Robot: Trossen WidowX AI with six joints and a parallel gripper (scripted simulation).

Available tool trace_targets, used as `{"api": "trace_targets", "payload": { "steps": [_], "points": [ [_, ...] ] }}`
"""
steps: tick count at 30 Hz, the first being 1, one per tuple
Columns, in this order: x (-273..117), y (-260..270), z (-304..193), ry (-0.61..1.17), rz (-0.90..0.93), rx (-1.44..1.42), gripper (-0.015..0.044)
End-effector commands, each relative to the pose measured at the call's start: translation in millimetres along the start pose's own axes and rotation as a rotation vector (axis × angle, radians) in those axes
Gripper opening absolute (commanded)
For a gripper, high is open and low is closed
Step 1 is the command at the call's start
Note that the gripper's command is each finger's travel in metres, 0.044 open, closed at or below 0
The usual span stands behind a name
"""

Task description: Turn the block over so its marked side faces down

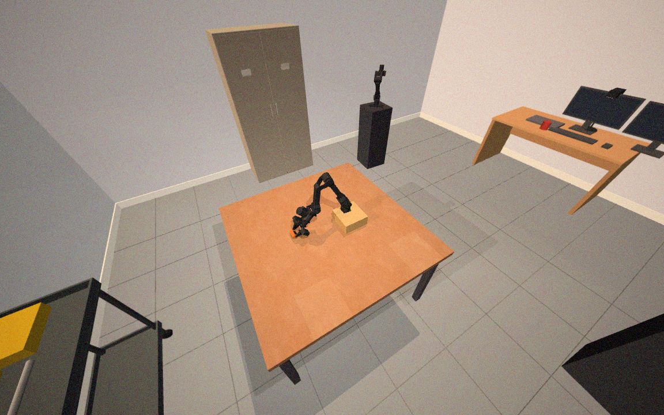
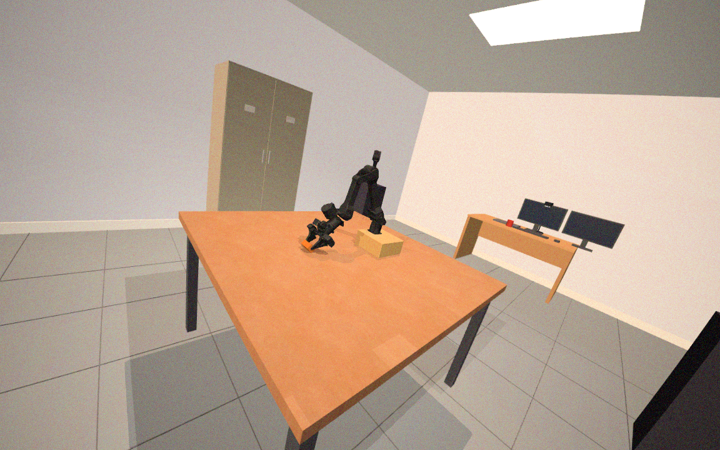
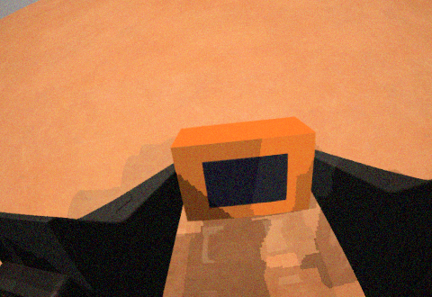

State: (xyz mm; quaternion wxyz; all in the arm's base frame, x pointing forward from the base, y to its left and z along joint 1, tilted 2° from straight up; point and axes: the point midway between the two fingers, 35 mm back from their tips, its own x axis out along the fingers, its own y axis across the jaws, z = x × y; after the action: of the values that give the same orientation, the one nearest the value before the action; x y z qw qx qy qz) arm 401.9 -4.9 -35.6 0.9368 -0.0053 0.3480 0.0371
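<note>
gripper point(image 3: 243, 202) pinches the orange block point(image 3: 243, 167) by its two opposite side faces, tilted low over the table point(image 2: 323, 313) beside the tan base box point(image 2: 380, 242). its dark marked side faces the wrist view. it looks rigid, light and smooth, so flat side faces give the surest hold.

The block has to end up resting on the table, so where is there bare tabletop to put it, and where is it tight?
Bare stretches: the wide near half of the table, and the strip left of the tool, which is shut on the orange block. Tight: between the tool and the tan base box, under the arm.
</note>
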Motion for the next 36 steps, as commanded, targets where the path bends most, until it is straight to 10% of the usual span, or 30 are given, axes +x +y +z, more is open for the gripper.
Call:
{"api": "trace_targets", "payload": {
  "steps": [1,36],
  "points": [
    [3,1,-11,-0.033,0.005,0.005,0.0000],
    [-17,4,-19,-0.342,0.007,0.000,0.0000]
  ]
}}
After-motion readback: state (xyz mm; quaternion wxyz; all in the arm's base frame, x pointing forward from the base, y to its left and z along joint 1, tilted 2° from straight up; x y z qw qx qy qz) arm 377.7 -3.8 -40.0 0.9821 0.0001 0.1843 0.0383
